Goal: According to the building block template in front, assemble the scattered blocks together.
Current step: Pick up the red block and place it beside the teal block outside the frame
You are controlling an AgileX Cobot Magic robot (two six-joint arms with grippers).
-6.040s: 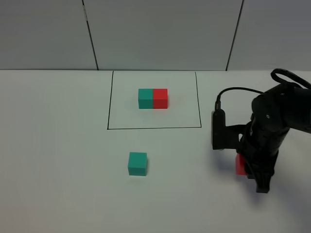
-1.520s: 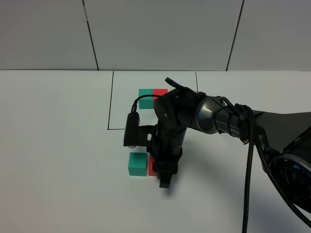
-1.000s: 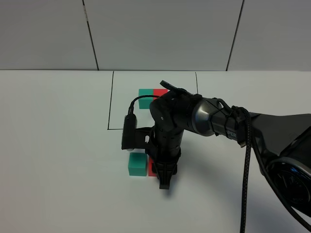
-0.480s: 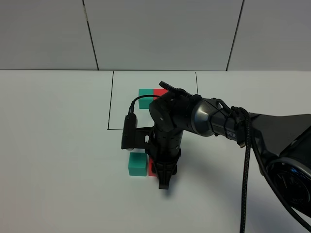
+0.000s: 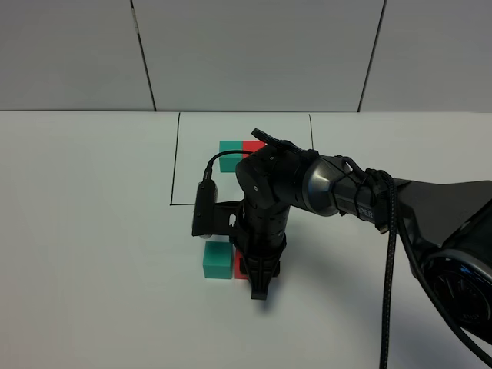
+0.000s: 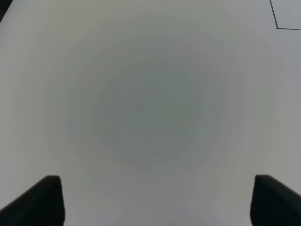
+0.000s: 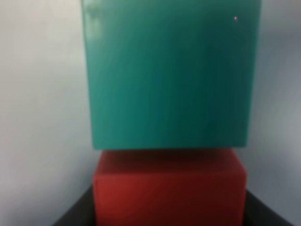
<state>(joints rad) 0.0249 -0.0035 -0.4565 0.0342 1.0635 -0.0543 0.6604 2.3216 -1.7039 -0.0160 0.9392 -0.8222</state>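
The template, a teal cube (image 5: 229, 147) joined to a red cube (image 5: 253, 144), sits inside a black drawn rectangle (image 5: 173, 184); my right arm hides part of it. The loose teal cube (image 5: 217, 260) (image 7: 169, 75) rests on the table below the rectangle. The loose red cube (image 5: 241, 266) (image 7: 169, 183) sits just off its right face, with a narrow gap between. My right gripper (image 5: 254, 270) (image 7: 169, 214) is shut on the red cube, with dark fingers on both sides. My left gripper (image 6: 153, 202) is open over bare table, and only its two fingertips show.
The white table (image 5: 92, 231) extends on all sides, with a grey panelled wall (image 5: 254, 54) behind it. My right arm and its cable (image 5: 392, 254) reach in from the lower right. A corner of the black line (image 6: 276, 26) shows in the left wrist view.
Over the last six seconds my right arm carried the red cube from the right side over to the teal cube. Over the last second nothing has moved.
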